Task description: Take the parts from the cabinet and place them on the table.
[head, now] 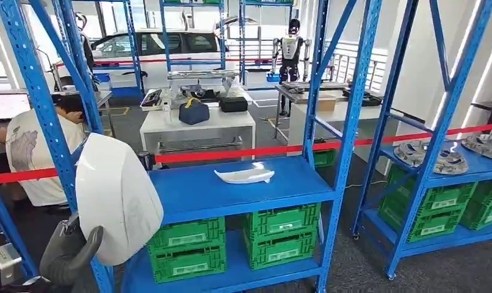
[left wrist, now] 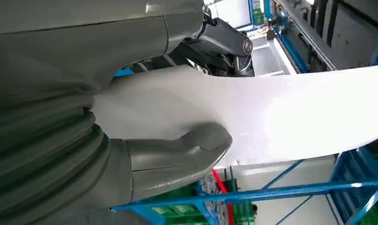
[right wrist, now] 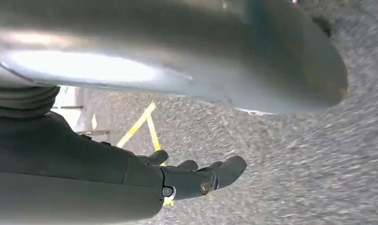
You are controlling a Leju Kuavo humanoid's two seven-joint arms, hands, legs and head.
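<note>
Lower left of head view: left hand (head: 69,250) grips large white panel (head: 118,198), thumb (left wrist: 177,152) pressed on its face, panel raised in front of blue rack upright (head: 51,122). Right hand (right wrist: 196,178) hangs above grey floor (right wrist: 295,187), fingers loosely spread, holding nothing. Centre: second white part (head: 245,176) lies on blue shelf (head: 201,192), not yet taken. Behind, white table (head: 198,122). Risk: one-handed hold, panel may slip or clip upright when turned.
</note>
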